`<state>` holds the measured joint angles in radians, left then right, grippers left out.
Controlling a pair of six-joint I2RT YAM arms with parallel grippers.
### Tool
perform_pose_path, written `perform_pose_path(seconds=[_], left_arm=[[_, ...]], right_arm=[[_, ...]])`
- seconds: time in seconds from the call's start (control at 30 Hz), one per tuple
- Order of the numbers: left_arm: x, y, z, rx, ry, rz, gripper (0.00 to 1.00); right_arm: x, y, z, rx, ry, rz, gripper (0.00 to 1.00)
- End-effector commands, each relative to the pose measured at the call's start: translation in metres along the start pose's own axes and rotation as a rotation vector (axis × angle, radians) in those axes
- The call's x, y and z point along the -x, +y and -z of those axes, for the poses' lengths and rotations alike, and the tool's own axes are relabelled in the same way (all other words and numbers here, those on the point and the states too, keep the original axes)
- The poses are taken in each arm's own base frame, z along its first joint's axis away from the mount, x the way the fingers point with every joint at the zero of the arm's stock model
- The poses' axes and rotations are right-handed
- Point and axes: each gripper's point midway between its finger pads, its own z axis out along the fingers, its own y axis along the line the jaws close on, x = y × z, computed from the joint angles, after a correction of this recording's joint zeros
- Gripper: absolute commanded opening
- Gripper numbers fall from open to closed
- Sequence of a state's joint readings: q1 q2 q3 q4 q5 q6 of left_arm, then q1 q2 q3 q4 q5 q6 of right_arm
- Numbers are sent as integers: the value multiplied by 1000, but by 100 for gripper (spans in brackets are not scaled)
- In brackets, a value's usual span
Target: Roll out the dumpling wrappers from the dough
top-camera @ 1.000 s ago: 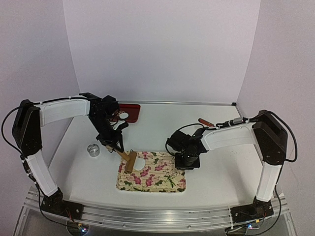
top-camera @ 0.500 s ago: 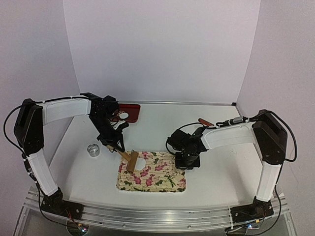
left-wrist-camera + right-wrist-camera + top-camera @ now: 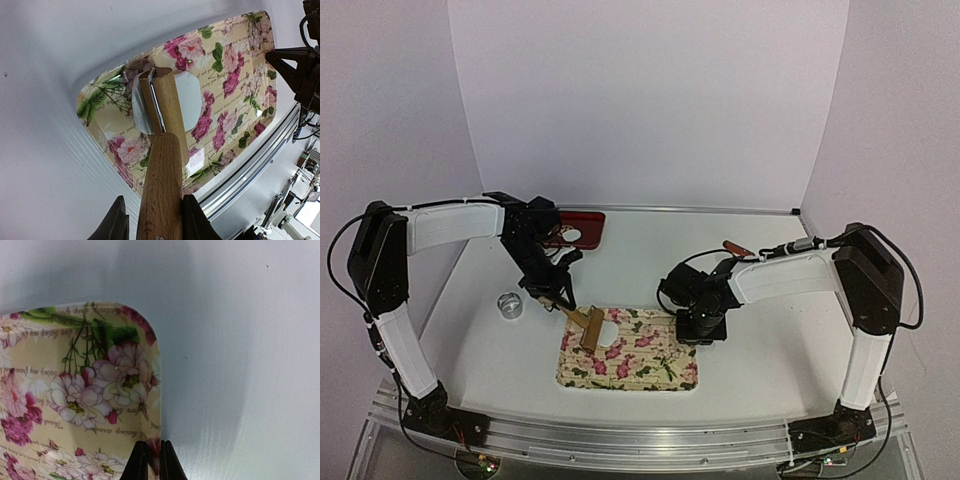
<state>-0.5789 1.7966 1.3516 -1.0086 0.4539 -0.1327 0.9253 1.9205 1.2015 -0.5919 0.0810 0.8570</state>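
The left gripper (image 3: 156, 221) is clamped on the handle of a wooden roller (image 3: 161, 150), its two dark fingers (image 3: 118, 222) pressed against either side of the wood. The roller's short barrel lies across a dumpling wrapper (image 3: 189, 97), a thin white piece of dough with a slightly angular outline. The wrapper sits in the far left part of a floral tray (image 3: 235, 75).

Across the tray, the right gripper (image 3: 151, 460) is pinched almost closed on the rim near the far right corner. The wrist view shows a sliver of the tray's edge between the two fingertips.

From above, the floral tray (image 3: 650, 365) lies flat on the white table (image 3: 770, 330), between the two arms and towards the near edge. Apart from the wrapper (image 3: 611, 325) and the roller (image 3: 586, 327), only its flower pattern can be made out.

A red tray (image 3: 590, 220) stands against the back wall behind the left gripper (image 3: 552, 298). It holds a small round white piece of dough (image 3: 570, 236), partly hidden by the arm. A metal ring cutter (image 3: 510, 305) rests on the table just left of the left gripper, apart from both trays.

Bare tabletop runs to the right of the right gripper (image 3: 700, 328) and along the strip between the floral tray and the back wall.
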Motion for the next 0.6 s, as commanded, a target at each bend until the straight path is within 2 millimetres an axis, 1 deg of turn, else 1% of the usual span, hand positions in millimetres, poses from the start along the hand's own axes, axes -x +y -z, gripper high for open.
perform_pose_path(seconds=[0.0,0.3,0.57], left_arm=[[-56,48,-68,190,251,78,0],[-65,47,-85,188,280,81,0],[-68,46,-95,185,297,81,0]], right_arm=[[-11,-12,-12,-53,36,12,0],[-9,-12,-10,-51,32,11,0],[-9,-13,-9,-53,29,8,0]])
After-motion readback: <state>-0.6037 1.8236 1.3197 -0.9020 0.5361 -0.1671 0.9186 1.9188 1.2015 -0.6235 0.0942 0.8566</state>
